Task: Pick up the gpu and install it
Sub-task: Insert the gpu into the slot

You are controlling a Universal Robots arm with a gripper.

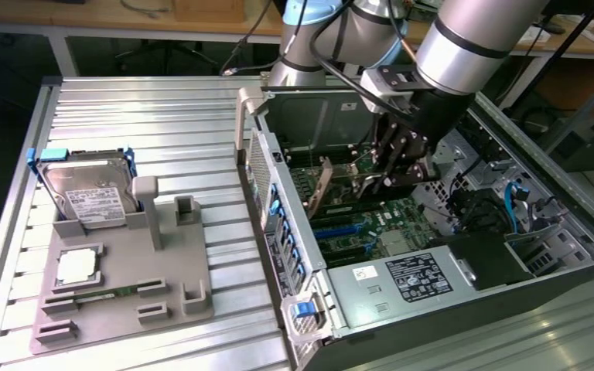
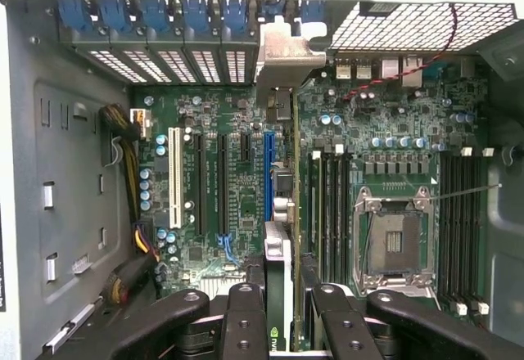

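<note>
Inside the open computer case [image 1: 276, 224], my gripper [image 1: 392, 179] is shut on the gpu [image 1: 351, 185], a thin dark card held on edge over the green motherboard [image 1: 370, 228]. Its silver bracket [image 1: 323, 185] points toward the case's rear slot wall. In the wrist view the gpu [image 2: 278, 254] runs edge-on between my black fingers [image 2: 244, 319], right beside the blue slot [image 2: 268, 176], with the bracket [image 2: 282, 57] at the slot covers. Whether the card sits in a slot I cannot tell.
On the slatted table, a grey fixture [image 1: 173, 263] holds a hard drive [image 1: 90, 193], a processor [image 1: 77, 267] and a green memory stick [image 1: 101, 295]. In the case are the processor socket [image 2: 393, 241], memory slots [image 2: 327, 213], cables [image 2: 131, 180] and a labelled box [image 1: 421, 278].
</note>
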